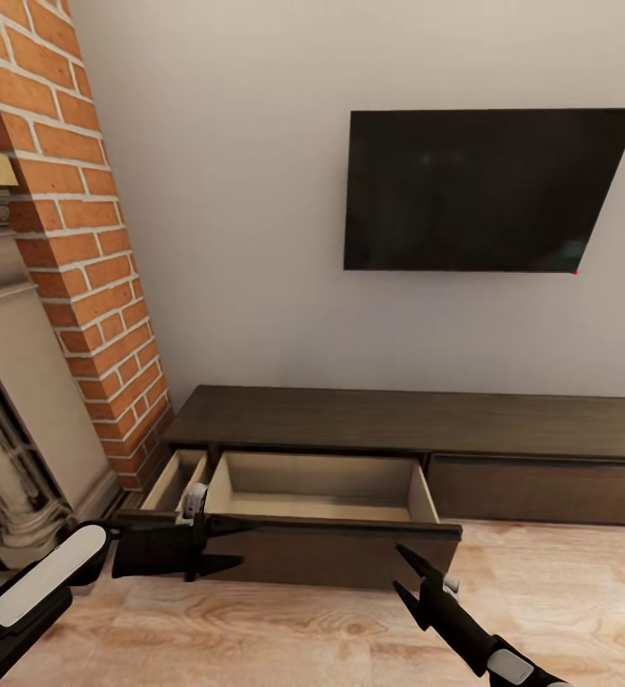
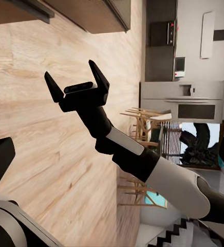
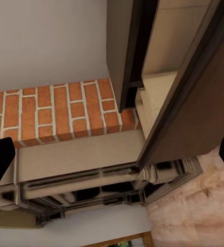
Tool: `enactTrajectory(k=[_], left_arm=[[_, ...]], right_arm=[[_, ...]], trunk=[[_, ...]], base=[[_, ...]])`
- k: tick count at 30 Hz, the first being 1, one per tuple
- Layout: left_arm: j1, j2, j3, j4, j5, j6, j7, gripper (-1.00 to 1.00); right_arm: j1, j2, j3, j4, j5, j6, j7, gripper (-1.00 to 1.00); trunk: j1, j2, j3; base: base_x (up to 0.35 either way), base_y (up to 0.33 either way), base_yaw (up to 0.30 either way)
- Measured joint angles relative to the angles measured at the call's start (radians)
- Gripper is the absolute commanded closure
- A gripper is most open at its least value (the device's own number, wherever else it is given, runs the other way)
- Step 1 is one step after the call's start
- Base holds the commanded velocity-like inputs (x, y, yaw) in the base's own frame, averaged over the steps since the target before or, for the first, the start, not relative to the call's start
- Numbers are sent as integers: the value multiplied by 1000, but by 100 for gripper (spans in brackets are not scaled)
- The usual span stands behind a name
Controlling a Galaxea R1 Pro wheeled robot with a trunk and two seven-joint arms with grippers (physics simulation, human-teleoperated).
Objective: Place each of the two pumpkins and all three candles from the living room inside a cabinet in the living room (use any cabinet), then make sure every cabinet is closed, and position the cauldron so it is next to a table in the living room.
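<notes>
Facing cabinet (image 1: 407,425); 2 left drawers pulled out, wide drawer (image 1: 322,487) bare inside, ready for loading. Left claw (image 1: 221,544) at drawer front, fingers apart, empty. Right claw (image 1: 409,575) spread, empty, near right corner. No pumpkins visible.

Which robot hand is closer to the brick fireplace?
Left. The left end effector sits near the brick fireplace. The right end effector is farther away, across the open drawer.
</notes>
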Motion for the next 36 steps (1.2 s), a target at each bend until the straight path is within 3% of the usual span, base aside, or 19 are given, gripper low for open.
enactTrajectory(k=[16, 29, 36], left_arm=[[0, -1, -1, 0, 0, 0, 0, -100], [0, -3, -2, 0, 0, -1, 0, -100], [0, -3, -1, 0, -1, -1, 0, -100]], right_arm=[[0, 0, 0, 0, 0, -1, 0, -100], [0, 0, 0, 1, 0, -1, 0, -100], [0, 0, 0, 1, 0, -1, 0, -100]], trunk=[[0, 0, 0], [1, 0, 0], [1, 0, 0]], base=[[-132, 142, -4], [-188, 150, -215], [-316, -20, -61]])
